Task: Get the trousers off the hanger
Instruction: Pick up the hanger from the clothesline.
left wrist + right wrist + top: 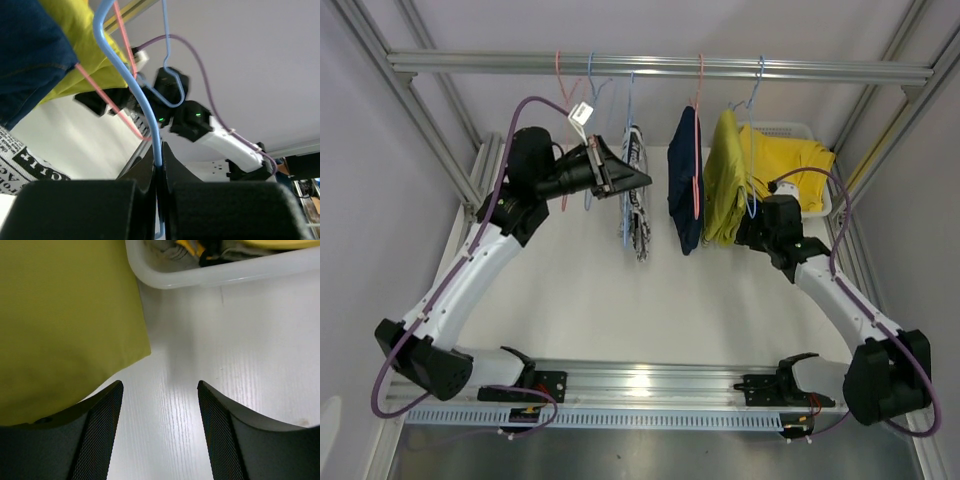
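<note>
Left wrist view: the left pincer (159, 152) is squeezed tight on the wire of a blue hanger (150, 117). Just past it hang the black-and-white print trousers (30, 160). Their lettering looks like newsprint, but I can't make out a word. Behind those are the dark navy trousers (25, 55). Over on the right, the right pincer (160, 390) is spread wide with only bare white counter (240, 350) between its fingers, and the mustard-olive trousers (60, 325) hang right beside it. Further back is a white basket (225, 274) with the bright yellow trousers (798, 160) in it. A white tag (580, 113) dangles near the rail (660, 67), too small to read.
</note>
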Controlling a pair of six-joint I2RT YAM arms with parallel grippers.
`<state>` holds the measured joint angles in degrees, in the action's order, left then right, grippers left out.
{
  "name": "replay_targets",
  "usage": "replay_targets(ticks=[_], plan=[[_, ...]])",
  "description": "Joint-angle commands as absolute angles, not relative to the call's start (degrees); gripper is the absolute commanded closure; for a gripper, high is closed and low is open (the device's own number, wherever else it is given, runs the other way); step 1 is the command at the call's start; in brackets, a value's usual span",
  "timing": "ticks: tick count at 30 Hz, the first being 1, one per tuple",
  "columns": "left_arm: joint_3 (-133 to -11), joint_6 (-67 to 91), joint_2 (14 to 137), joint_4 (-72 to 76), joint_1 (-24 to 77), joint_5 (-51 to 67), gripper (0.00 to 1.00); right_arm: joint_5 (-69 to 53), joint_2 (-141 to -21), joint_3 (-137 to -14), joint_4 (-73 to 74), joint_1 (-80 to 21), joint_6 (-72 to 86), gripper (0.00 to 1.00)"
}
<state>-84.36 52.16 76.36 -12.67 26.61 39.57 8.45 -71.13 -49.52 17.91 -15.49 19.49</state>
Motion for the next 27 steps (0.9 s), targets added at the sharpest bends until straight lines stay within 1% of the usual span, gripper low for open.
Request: replay_targets(ticks=[1, 7, 10, 14, 17, 18, 19, 21, 22, 24, 25, 27], plan=[[-80.01, 46.67, 69.10, -5.62, 26.37, 37.80, 0.99, 14.14, -65.23, -52.29, 20.38, -16.43, 19.95, 0.34], [-75.24, 42.90, 64.78, -10.02, 26.37, 35.77, 0.99, 19.15, -56.80, -58.18, 26.97, -18.98, 17.41, 0.34], [-71.81, 41.93, 62.06, -10.02, 26.37, 34.90, 0.99, 21.88, -52.67, -60.73, 29.88, -21.61, 16.88, 0.34], [-67.06, 41.04, 59.07, -8.97, 26.28, 34.10, 0.99, 22.15, -47.73, -62.05, 31.11, -26.44, 16.18, 0.34], [-63.11, 40.43, 57.13, -7.65, 26.37, 33.75, 0.99, 24.25, -46.41, -62.14, 30.41, -33.29, 15.21, 0.34], [-62.41, 40.17, 56.35, -7.21, 26.37, 33.58, 0.99, 27.30, -46.49, -62.14, 29.89, -38.44, 14.68, 0.33], [-60.31, 39.82, 55.99, -6.95, 26.37, 33.23, 0.99, 29.60, -46.67, -61.96, 29.27, -41.45, 14.24, 0.33], [-58.81, 39.12, 55.37, -5.54, 26.37, 32.61, 0.99, 35.21, -48.59, -62.22, 27.16, -48.04, 12.58, 0.31], [-57.32, 38.68, 55.11, -5.10, 26.37, 32.09, 0.99, 40.20, -49.65, -63.27, 26.64, -54.78, 11.79, 0.31], [-56.78, 38.06, 55.28, -4.75, 26.28, 31.90, 0.99, 46.99, -53.67, -65.03, 25.75, -61.66, 10.20, 0.30], [-56.78, 37.71, 55.63, -4.75, 26.28, 32.08, 0.99, 52.50, -55.27, -65.91, 25.75, -67.44, 9.93, 0.29], [-56.95, 37.53, 56.07, -4.57, 26.19, 32.25, 0.99, 57.19, -59.82, -68.46, 26.63, -72.05, 9.67, 0.26]])
